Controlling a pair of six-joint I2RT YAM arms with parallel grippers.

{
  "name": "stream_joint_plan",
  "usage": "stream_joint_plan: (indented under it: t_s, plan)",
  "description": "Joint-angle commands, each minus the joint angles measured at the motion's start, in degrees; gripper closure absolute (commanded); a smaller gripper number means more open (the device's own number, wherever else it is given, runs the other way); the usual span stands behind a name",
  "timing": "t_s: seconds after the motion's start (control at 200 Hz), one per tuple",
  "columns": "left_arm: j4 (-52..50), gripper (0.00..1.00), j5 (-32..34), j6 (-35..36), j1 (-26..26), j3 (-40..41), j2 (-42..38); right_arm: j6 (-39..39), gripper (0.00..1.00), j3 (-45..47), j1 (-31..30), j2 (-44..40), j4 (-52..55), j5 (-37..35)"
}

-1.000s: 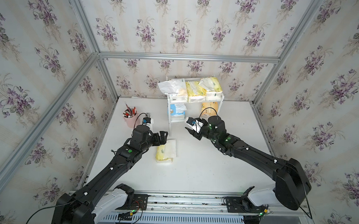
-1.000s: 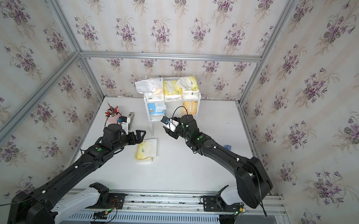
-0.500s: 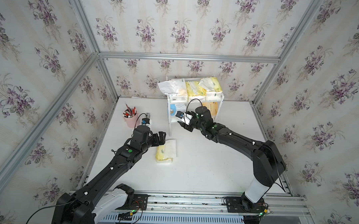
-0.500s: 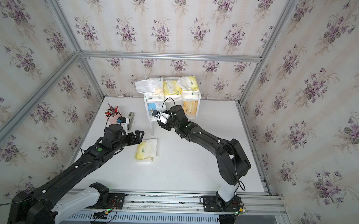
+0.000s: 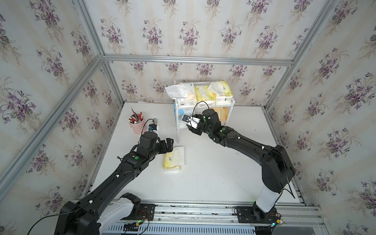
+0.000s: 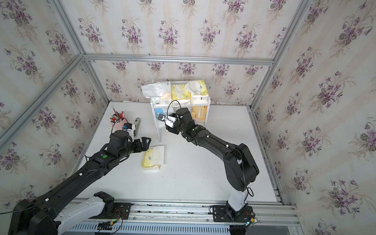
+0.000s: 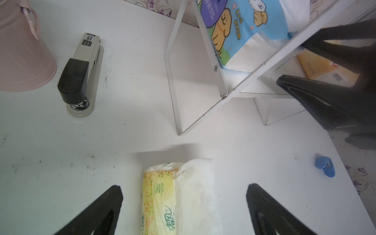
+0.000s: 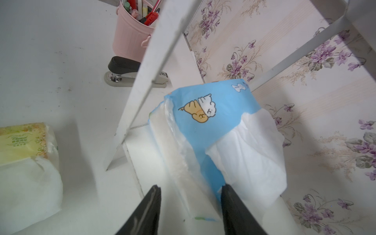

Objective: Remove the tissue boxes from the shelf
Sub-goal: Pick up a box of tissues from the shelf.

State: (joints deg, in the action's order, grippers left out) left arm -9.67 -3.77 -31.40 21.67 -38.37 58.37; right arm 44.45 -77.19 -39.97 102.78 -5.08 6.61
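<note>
Narrowly, right gripper straddles blue-and-white pack beside shelf side panel.

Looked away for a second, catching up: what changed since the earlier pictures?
The right tool moved in to the lower tier of the shelf and now straddles the end of the blue tissue pack there; grip unclear. The left tool, open by the yellow pack on the table, and the other packs stayed put.
</note>
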Motion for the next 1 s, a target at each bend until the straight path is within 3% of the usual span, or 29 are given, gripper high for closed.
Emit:
stream_joint_plan:
  t_s: [0.0, 0.4, 0.834, 0.994]
  plan:
    - [-0.2, 0.01, 0.7, 0.9, -0.1, -0.4, 0.0, 2.9, 0.47, -0.3, 0.0, 0.0, 0.7, -1.3]
    - [-0.4, 0.01, 1.1, 1.0, -0.1, -0.5, 0.4, 5.5, 0.48, -2.6, -0.2, 2.7, 3.1, -2.6]
    - [-2.8, 0.0, 1.9, 1.3, -0.4, -2.2, 0.1, 6.3, 0.89, 0.5, -0.3, 0.0, 4.1, -5.9]
    - [-3.9, 0.01, -1.8, 1.0, -2.2, -4.0, -1.0, 6.8, 1.0, 3.6, -0.3, -4.3, 4.8, -6.4]
